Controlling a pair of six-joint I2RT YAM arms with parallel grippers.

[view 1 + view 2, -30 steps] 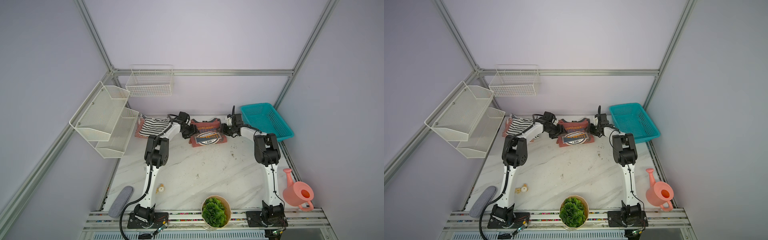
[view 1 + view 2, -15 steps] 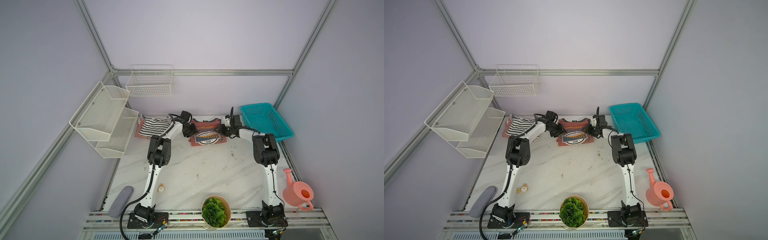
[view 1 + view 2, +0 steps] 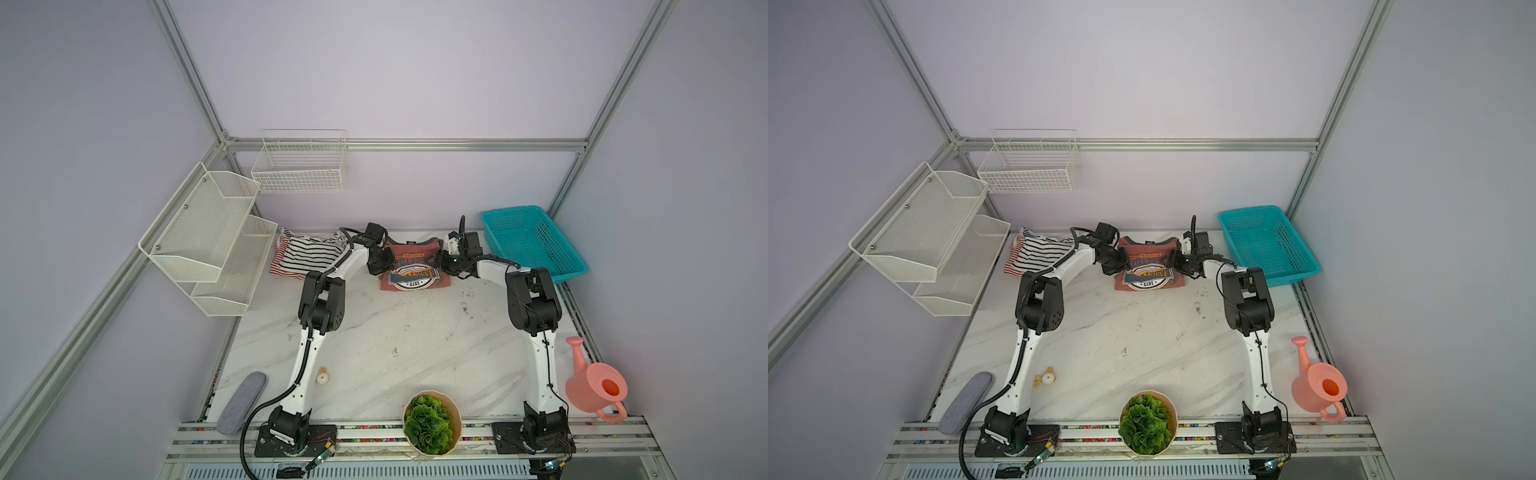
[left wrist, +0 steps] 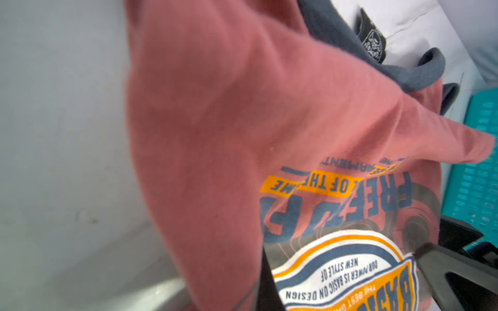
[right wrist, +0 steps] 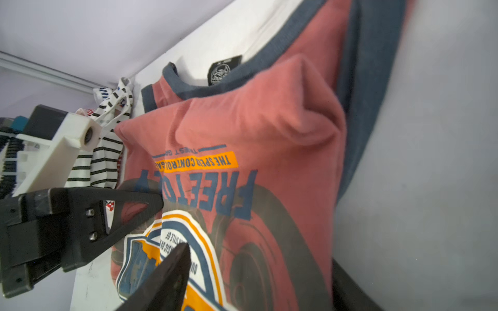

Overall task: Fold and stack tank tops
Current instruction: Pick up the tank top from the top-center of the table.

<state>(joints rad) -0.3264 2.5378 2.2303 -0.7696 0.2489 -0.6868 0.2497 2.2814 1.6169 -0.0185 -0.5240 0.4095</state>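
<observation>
The dusty-red tank top (image 3: pixel 415 272) with its oval badge lies folded at the back middle of the table, seen in both top views (image 3: pixel 1148 272). My left gripper (image 3: pixel 384 264) is at its left edge, shut on a raised fold of red cloth (image 4: pixel 215 134). My right gripper (image 3: pixel 442 264) is at the right edge, open, its fingers (image 5: pixel 172 269) set wide apart over the printed cloth (image 5: pixel 242 134). The black-and-white striped top (image 3: pixel 307 253) lies crumpled on the red-and-white striped one (image 3: pixel 277 270) at the back left.
A teal basket (image 3: pixel 536 245) stands at the back right. White wire shelves (image 3: pixel 208 237) hang on the left wall. A pink watering can (image 3: pixel 594 386), a potted plant (image 3: pixel 432 424), a wristwatch and a grey pad (image 3: pixel 241 403) sit near the front.
My left gripper has shut on the red top's left edge. The right gripper's jaws have spread wider. Both arms stay at the back of the table.
</observation>
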